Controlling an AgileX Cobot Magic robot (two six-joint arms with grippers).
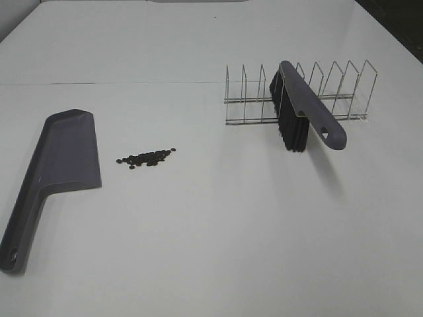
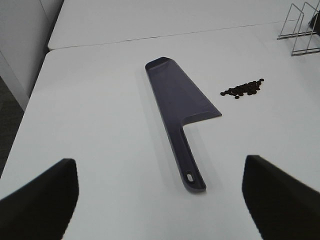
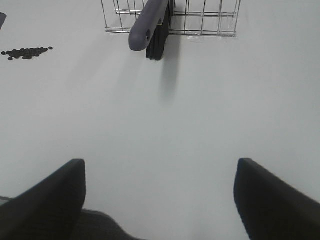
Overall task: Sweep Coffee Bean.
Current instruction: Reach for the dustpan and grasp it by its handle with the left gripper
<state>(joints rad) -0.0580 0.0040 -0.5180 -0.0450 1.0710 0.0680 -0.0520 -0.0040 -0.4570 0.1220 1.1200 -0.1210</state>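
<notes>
A small heap of dark coffee beans (image 1: 147,158) lies on the white table, left of centre; it also shows in the left wrist view (image 2: 243,89) and the right wrist view (image 3: 26,52). A purple-grey dustpan (image 1: 56,170) lies flat to the left of the beans, handle toward the front (image 2: 181,117). A purple-grey brush (image 1: 301,111) with black bristles rests tilted in a wire rack (image 1: 301,92); the right wrist view shows its handle end (image 3: 146,29). My left gripper (image 2: 160,200) is open, short of the dustpan handle. My right gripper (image 3: 160,197) is open, well short of the brush. Neither gripper shows in the exterior view.
The wire rack (image 3: 170,17) stands at the back right of the table. A seam (image 1: 106,83) runs across the table behind the dustpan. The table's left edge (image 2: 35,90) drops to the floor in the left wrist view.
</notes>
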